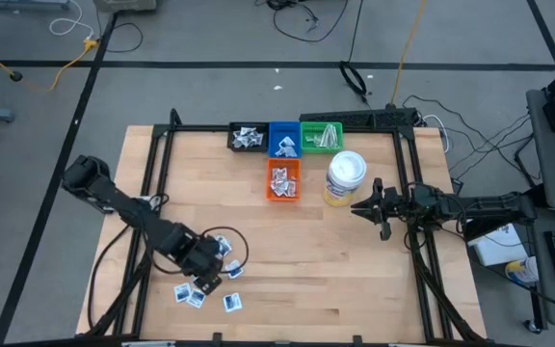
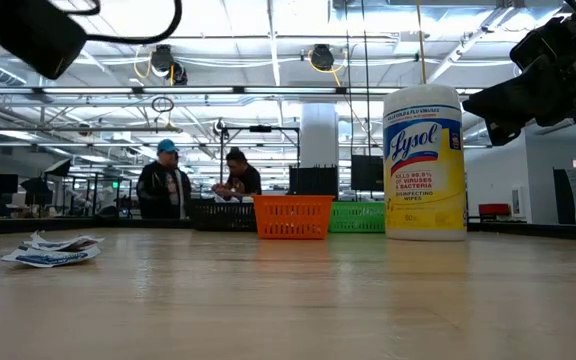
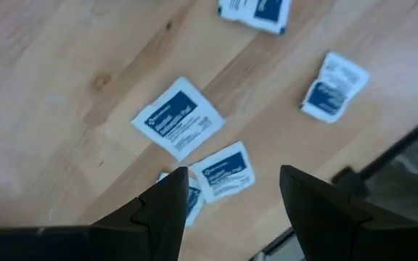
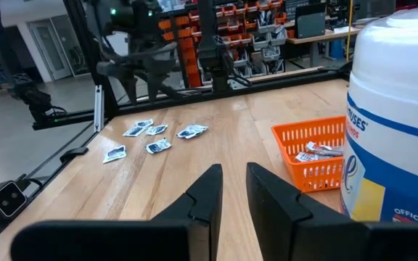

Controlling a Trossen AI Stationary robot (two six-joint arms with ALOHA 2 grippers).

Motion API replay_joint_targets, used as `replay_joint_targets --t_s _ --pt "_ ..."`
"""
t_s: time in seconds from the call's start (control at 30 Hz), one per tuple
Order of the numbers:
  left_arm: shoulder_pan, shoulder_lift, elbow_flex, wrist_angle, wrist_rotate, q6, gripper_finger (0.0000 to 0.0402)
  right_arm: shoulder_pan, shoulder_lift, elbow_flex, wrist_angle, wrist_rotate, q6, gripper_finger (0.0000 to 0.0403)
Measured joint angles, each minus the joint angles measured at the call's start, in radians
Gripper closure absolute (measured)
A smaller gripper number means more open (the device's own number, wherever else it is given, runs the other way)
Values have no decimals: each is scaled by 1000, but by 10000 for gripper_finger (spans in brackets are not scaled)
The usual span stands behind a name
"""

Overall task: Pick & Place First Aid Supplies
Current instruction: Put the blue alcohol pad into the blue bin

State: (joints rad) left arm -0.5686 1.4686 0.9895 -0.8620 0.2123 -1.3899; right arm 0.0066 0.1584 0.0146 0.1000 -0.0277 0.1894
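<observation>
Packets [image 1: 205,289] lie loose on the near-left part of the desk [image 1: 355,280], white squares with blue print. Left tool [image 1: 207,273] hovers right over this cluster, fingers [image 3: 167,206] apart and holding nothing; one packet [image 3: 223,171] lies between them below, another [image 3: 178,117] just beyond. Farther right, at the far edge, a black bin [image 1: 248,138], blue bin [image 1: 283,140] and green bin [image 1: 321,136] stand in a row, with an orange bin [image 1: 283,180] nearer, all holding supplies. Beside it stands a wipes tub [image 1: 344,179]. Right tool [image 1: 365,207] waits by the tub, fingers nearly together, empty, well apart from the packets.
</observation>
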Motion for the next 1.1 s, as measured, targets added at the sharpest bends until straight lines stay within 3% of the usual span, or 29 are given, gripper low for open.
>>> replay_joint_targets --t_s 0.53,0.7,0.8,1.1 --pt "-36 277 0 1 -28 11 179 0 0 0 0 0 0 344" --pt "-42 306 5 6 -24 23 182 0 0 0 0 0 0 344" --pt "-42 307 4 8 -24 23 209 0 0 0 0 0 0 344" --pt "-34 309 1 43 -7 22 360 0 0 0 0 0 0 344"
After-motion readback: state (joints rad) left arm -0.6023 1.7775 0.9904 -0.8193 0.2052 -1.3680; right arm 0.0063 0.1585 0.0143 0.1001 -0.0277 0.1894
